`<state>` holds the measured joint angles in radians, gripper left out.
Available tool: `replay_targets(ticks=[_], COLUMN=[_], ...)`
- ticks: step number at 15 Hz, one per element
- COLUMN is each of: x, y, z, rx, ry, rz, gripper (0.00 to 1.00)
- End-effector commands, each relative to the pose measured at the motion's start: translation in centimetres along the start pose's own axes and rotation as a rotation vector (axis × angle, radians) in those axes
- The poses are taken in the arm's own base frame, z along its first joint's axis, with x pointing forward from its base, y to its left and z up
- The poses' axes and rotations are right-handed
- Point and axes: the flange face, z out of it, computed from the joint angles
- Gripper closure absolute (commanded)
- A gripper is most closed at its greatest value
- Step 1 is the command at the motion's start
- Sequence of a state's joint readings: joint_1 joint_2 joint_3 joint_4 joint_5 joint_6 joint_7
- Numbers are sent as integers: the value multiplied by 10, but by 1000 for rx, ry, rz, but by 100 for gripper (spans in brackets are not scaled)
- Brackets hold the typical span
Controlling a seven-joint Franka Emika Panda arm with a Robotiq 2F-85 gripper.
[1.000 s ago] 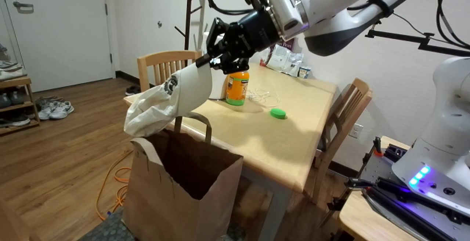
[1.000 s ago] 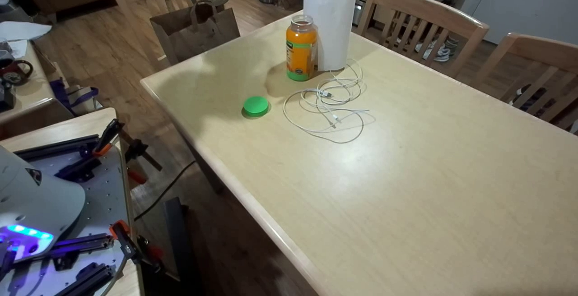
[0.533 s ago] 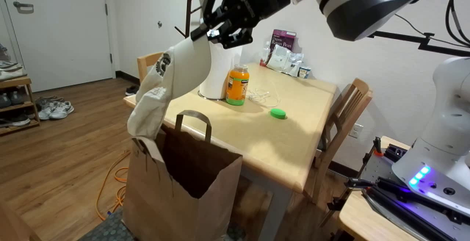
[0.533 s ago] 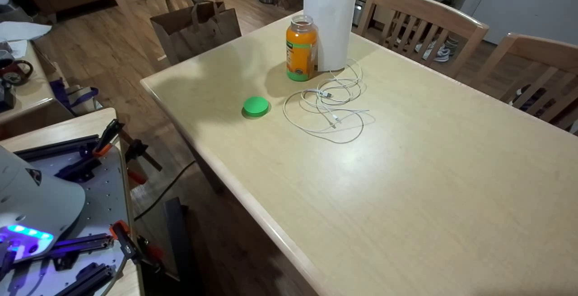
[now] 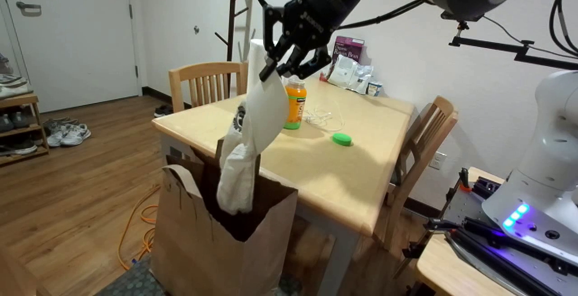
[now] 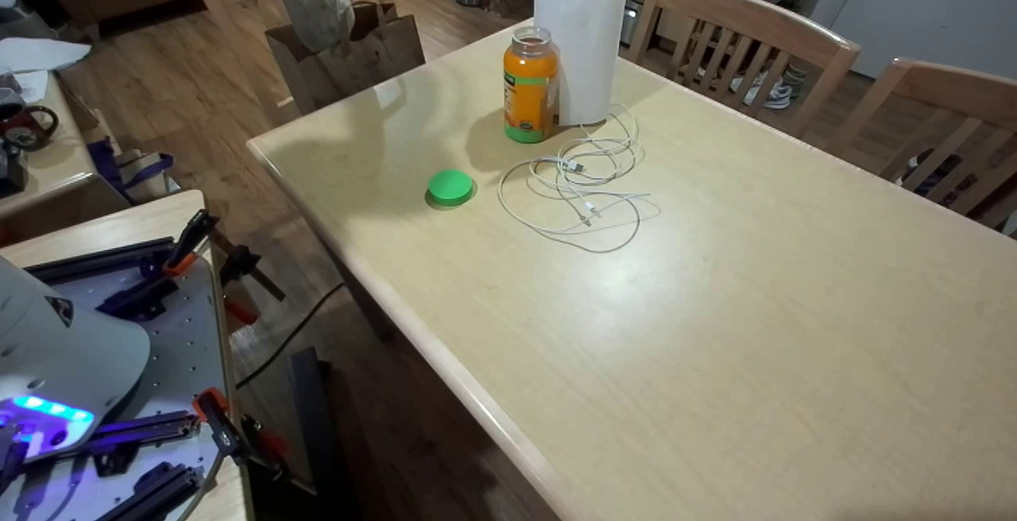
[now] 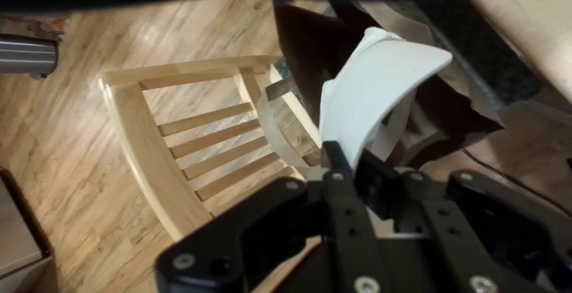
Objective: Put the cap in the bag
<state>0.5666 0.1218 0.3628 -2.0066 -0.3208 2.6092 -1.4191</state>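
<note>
Cap [image 5: 251,143] crown-down, long axis steep

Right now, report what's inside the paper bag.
Dark inner walls of the paper bag show; whether the cap hanging there dips inside is unclear. Cap and walls hide the bottom.

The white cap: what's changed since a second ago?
In an exterior view, the gripper has carried the cap rightward, from the left edge of the bag to over its opening, where it hangs more steeply. Nothing was let go: the gripper still holds the brim. The orange jar and green lid stayed put.
</note>
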Motion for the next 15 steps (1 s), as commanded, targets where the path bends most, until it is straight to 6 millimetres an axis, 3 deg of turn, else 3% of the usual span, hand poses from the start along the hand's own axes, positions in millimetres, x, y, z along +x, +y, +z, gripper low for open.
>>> replay_targets(ticks=[1, 5, 8, 10, 15], x=[-34, -68, -82, -82, -56], y=[-18, -39, -57, -69, -77], z=[1, 22, 42, 63, 108], rx=[131, 230, 268, 247, 140], ry=[69, 147, 157, 221, 434], rz=[73, 143, 167, 129, 10], gripper=[94, 94, 94, 94, 94])
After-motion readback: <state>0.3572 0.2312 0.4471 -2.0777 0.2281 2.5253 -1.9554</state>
